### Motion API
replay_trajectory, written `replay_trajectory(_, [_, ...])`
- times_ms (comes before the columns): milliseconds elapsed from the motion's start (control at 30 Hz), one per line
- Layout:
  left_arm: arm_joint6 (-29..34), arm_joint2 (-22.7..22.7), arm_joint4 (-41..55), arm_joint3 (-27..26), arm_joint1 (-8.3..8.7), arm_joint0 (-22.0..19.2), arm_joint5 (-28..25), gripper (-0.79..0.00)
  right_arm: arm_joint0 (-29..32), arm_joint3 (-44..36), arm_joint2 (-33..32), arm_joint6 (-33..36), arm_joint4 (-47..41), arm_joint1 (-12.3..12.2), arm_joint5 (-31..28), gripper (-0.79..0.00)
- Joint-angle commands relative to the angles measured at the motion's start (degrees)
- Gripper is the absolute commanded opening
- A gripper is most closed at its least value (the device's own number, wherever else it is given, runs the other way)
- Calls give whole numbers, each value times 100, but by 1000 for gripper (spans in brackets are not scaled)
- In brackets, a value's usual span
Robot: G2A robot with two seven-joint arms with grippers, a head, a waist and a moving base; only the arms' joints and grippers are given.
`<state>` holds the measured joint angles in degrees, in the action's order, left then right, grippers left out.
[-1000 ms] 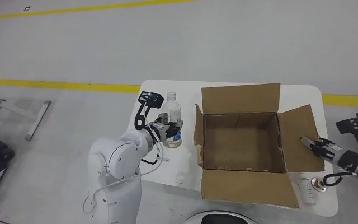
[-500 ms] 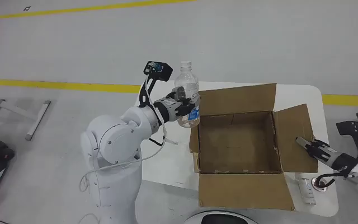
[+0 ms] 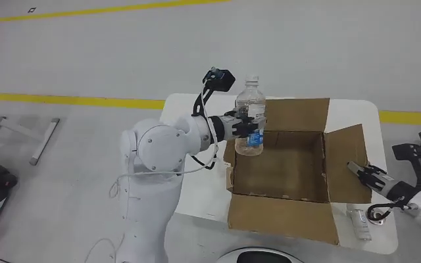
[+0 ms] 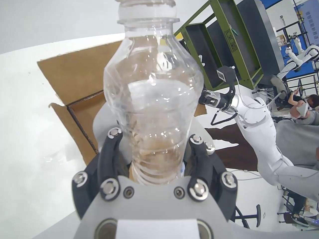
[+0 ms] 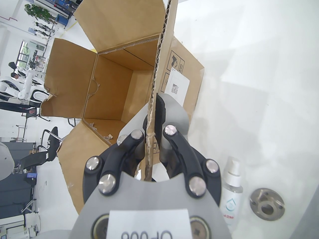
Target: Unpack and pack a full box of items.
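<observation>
An open cardboard box [image 3: 283,172] stands on the white table [image 3: 197,191], its inside looking empty. My left gripper [image 3: 248,129] is shut on a clear water bottle [image 3: 250,118] with a white cap, held upright above the box's left wall. The bottle [image 4: 152,95] rises between the black fingers [image 4: 109,148] in the left wrist view. My right gripper [image 3: 363,172] is shut on the box's right flap [image 3: 352,158]. That flap's edge [image 5: 159,75] runs between its two pads [image 5: 160,111].
A small white spray bottle [image 5: 230,195] and a round metal flange [image 5: 266,204] lie on the table beside the right gripper; both the spray bottle [image 3: 360,223] and the flange [image 3: 376,214] are right of the box's front corner. The table's left part is bare.
My left arm lifted the water bottle off the table left of the box and carried it right, up over the box's left wall. The box shifted slightly; the right gripper stayed on the flap.
</observation>
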<state>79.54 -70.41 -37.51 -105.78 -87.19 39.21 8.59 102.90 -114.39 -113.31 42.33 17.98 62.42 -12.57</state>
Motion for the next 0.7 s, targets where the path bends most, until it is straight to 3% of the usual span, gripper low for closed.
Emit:
replay_trajectory(0, [-1, 0, -1, 0, 0, 0, 0, -785, 0, 0, 0, 0, 0, 0, 0, -785])
replay_trajectory(267, [-220, 47, 76, -108, 30, 227, -7, -785, -53, 75, 222, 19, -270, 4, 176, -785])
replay_trajectory(367, [16, 308, 180, 102, 32, 152, 29, -785, -116, 89, 373, 40, -404, 7, 296, -785])
replay_trajectory(667, [-450, 887, 317, 1148, -19, -36, 336, -785, -194, 73, 512, -129, -576, 12, 711, -785])
